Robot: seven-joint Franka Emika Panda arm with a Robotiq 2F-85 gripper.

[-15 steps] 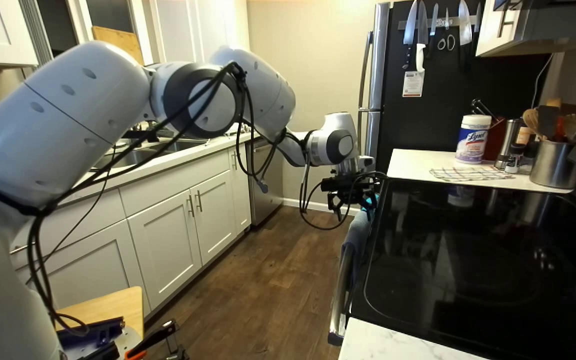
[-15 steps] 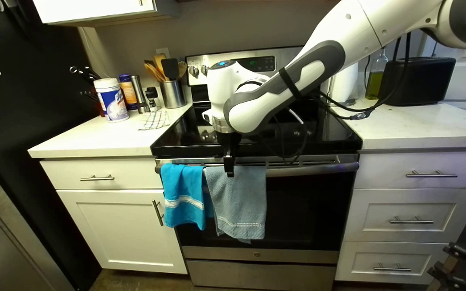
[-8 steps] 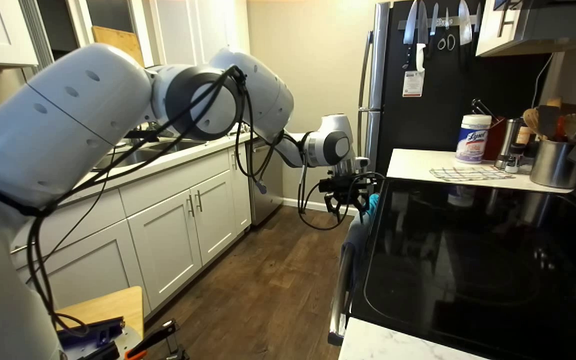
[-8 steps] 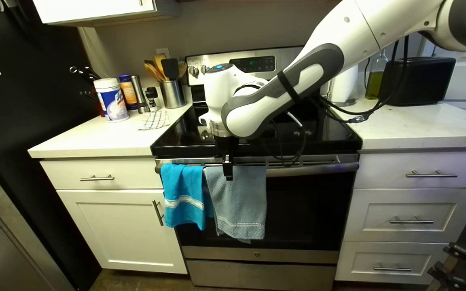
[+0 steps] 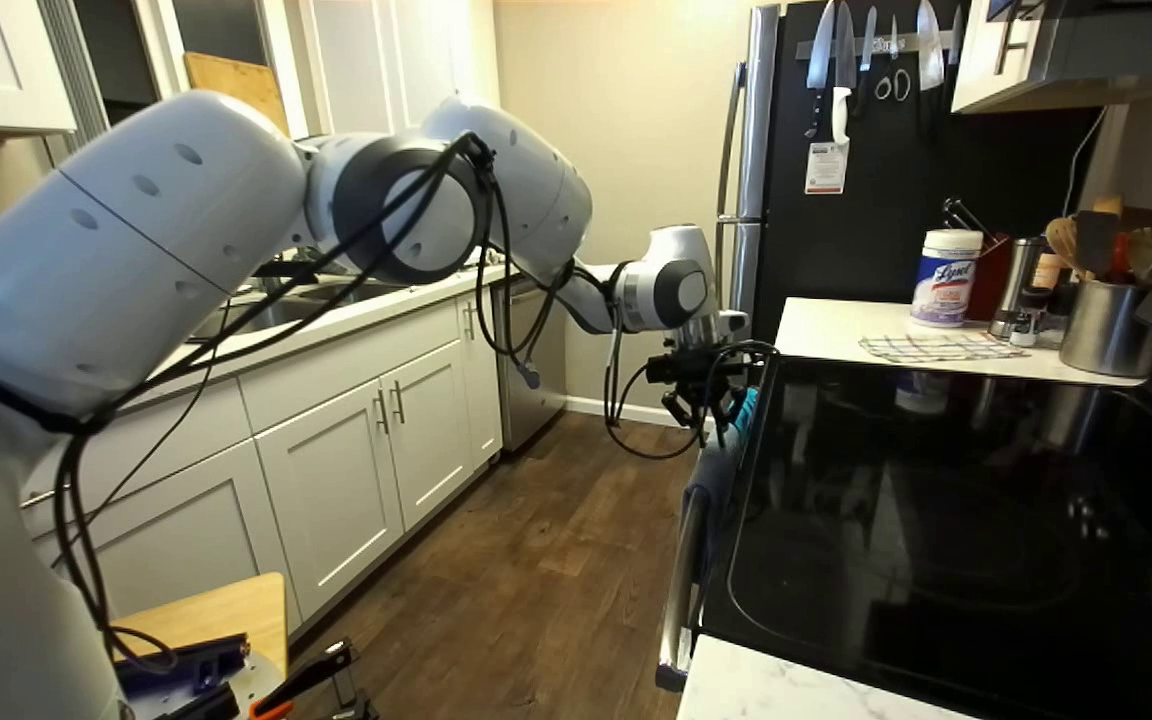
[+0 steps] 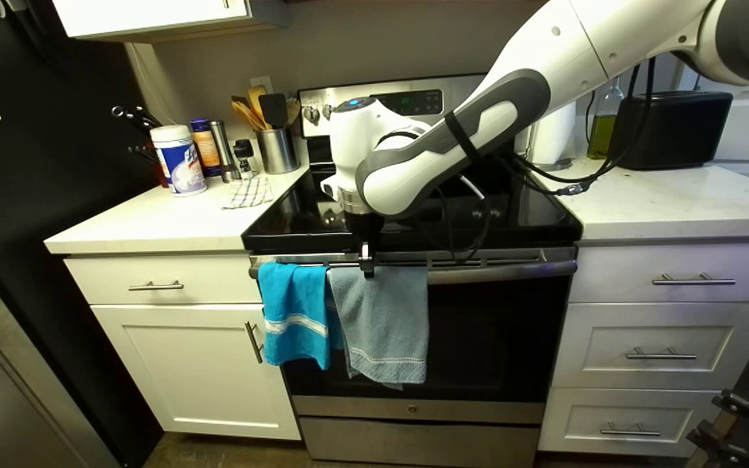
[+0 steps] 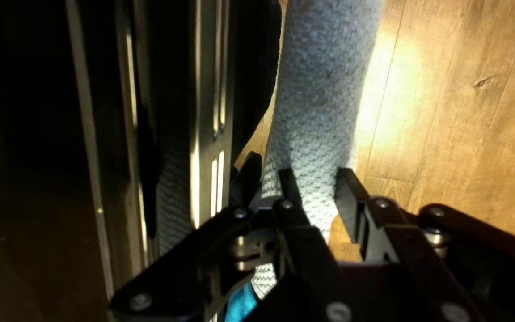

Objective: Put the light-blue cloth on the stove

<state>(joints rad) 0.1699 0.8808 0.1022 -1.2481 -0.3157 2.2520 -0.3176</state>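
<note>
Light-blue cloth (image 6: 384,331) draped over the silver bar handle (image 6: 504,273) on the front of the stove (image 6: 478,338), just beside a turquoise towel (image 6: 294,318). My hand (image 7: 315,176) points down at the cloth's upper fold, its fingers (image 7: 351,188) part-way apart; blue-grey weave shows in the narrow gap, but whether they touch it I cannot tell. I judge the reach about done and the placing not begun: left are gripping the cloth, drawing it off the handle and laying it on the glossy black cooktop (image 5: 896,540).

a kitchen; stove (image 5: 936,520), fridge (image 5: 896,230), cabinets (image 5: 331,490)
</note>
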